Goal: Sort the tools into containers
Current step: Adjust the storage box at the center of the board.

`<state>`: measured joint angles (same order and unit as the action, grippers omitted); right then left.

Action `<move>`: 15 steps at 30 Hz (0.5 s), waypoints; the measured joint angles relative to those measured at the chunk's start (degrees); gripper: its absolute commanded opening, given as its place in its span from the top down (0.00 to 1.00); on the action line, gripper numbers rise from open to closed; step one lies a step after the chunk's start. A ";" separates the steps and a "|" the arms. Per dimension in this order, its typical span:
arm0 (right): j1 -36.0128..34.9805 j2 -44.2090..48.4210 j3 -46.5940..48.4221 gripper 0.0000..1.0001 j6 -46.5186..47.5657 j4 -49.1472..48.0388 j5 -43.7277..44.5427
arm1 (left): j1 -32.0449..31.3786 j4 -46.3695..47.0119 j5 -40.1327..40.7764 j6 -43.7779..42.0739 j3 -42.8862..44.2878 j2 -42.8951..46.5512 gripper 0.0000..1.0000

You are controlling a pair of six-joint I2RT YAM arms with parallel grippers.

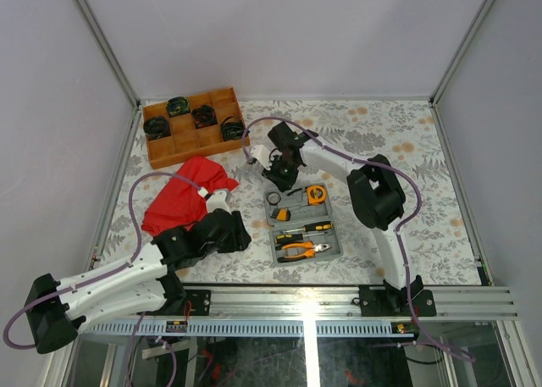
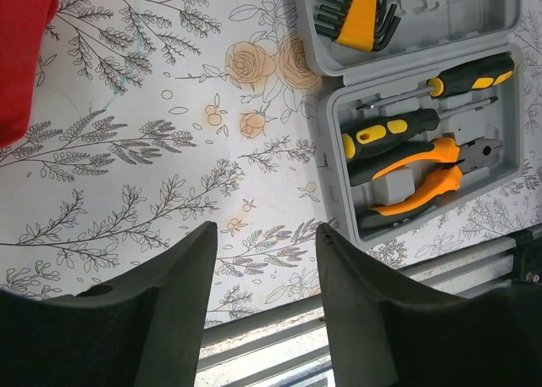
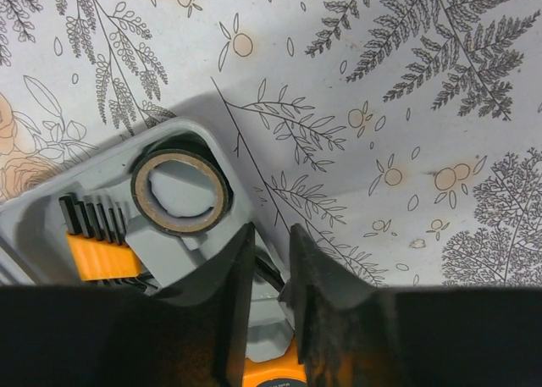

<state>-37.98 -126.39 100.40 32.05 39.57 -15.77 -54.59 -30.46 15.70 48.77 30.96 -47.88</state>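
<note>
Floral-print counter [image 1: 406, 150] with plain white walls around it, so everything's easy to pick out. Your left arm is lying low along the near left side, forearm stretched toward the middle. The left hand [image 2: 264, 243] hovers just above the surface, fingers parted about halfway with nothing between them.

Your right arm goes up from the near right, bends at the elbow and comes down at the far left corner of the case [image 2: 483, 23]. The right hand [image 3: 271, 234] points down there with only a narrow slot between its fingers. A bit of orange shows in that slot, but I honestly can't tell what it is or whether you've got hold of it.

That grey case sits open flat at the near middle of the counter. Its near half holds the two screwdrivers [image 2: 470, 74] and, nearest the edge, the orange-handled pliers [image 2: 440, 154]. Its far half has the hex keys [image 2: 356, 19], a ring of tape [image 3: 138, 192] and the round tape measure [image 1: 316, 194] to the right.
</note>
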 measured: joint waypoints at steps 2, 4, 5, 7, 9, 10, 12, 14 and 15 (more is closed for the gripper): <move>0.00 0.00 0.00 0.82 -0.26 0.24 0.00 | 0.00 0.00 0.00 0.00 0.00 -0.20 0.51; 0.02 0.00 0.00 0.85 -0.52 0.22 0.11 | 0.00 0.00 0.00 0.00 0.02 -0.37 0.51; 0.07 0.00 0.00 0.87 -0.68 0.20 0.11 | 0.00 0.00 0.00 0.00 0.02 -0.44 0.51; 0.13 0.00 0.00 0.89 -1.36 0.13 0.33 | 0.00 0.02 0.00 0.00 0.02 -0.59 0.51; 0.22 0.00 0.00 0.89 -2.73 -0.11 1.05 | 0.00 0.00 0.02 -0.02 0.04 -0.83 0.51; 0.24 0.02 -0.09 0.89 -3.58 -0.35 1.64 | 0.00 0.00 0.04 -0.04 0.07 -0.96 0.51; 0.37 0.48 -0.85 0.89 -5.57 -1.53 3.15 | 0.00 0.02 0.04 -0.07 0.15 -1.31 0.51; 0.66 1.46 -2.36 0.89 -7.87 -2.86 5.33 | 0.00 0.11 0.07 -0.22 0.20 -1.70 0.51; 0.87 1.97 -3.13 0.89 -9.14 -3.28 6.51 | 0.00 0.13 0.07 -0.33 0.22 -2.01 0.51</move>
<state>-37.10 -124.42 97.27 22.92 36.29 -9.26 -54.59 -30.33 15.77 48.45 31.18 -49.89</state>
